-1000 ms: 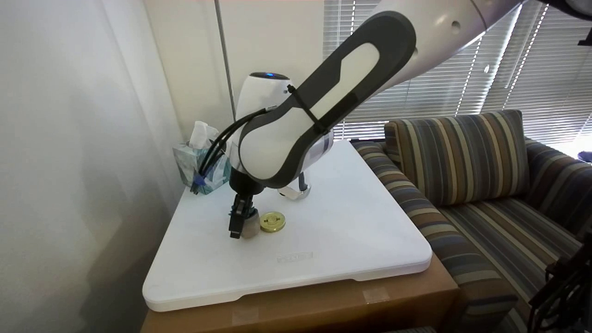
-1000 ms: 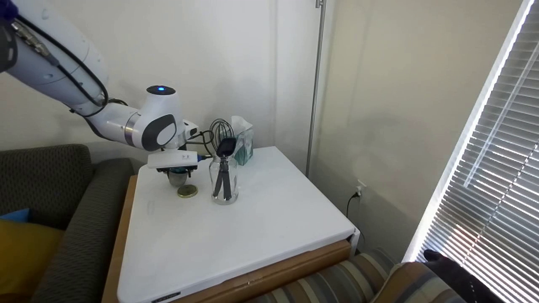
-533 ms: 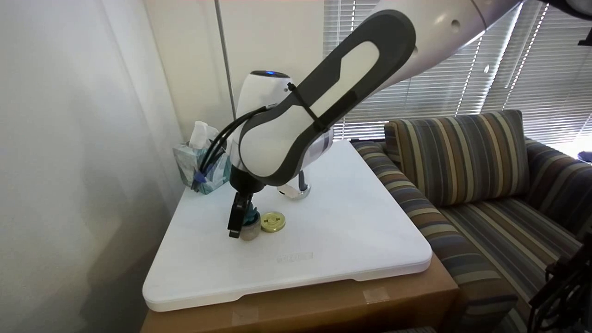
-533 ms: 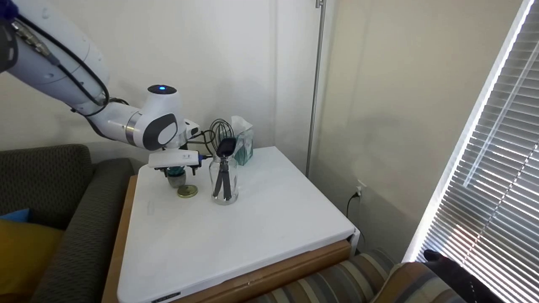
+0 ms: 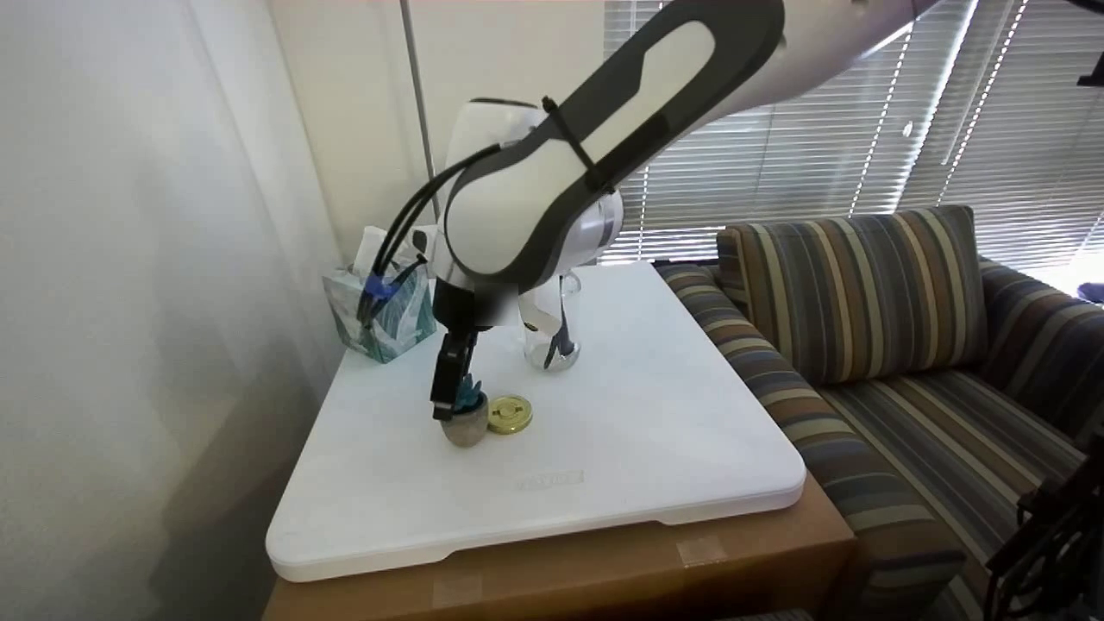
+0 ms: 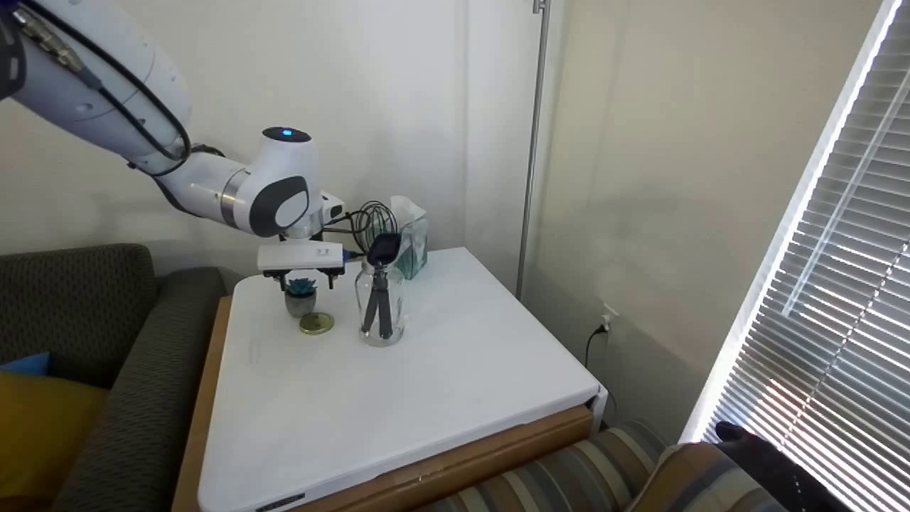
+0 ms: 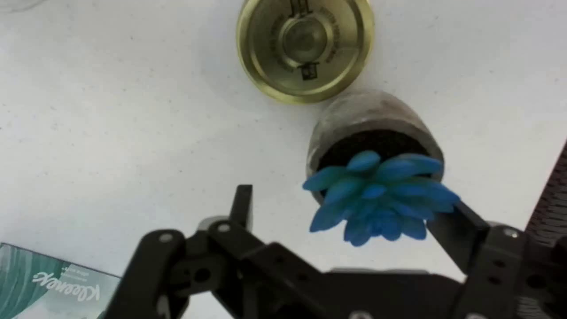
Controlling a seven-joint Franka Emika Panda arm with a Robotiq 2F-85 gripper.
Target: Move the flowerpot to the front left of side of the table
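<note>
The flowerpot, a small grey pot with blue-teal spiky leaves, stands upright on the white table. Both exterior views show the flowerpot close by a gold lid. My gripper hovers just over it with jaws spread wide, one to each side of the plant. From the wrist, the gripper has the flowerpot ahead of it, off toward its right finger; some leaves overlap that finger's tip, and whether they touch I cannot tell. Nothing is gripped.
The gold lid lies right by the pot. A glass jar with dark-handled utensils stands near the gripper. A tissue box sits at the table's edge by the wall. A striped armchair borders the table.
The jaws have opened and come off the flowerpot, and the arm has risen, uncovering the plant's leaves. The pot stays in about the same spot on the table.
</note>
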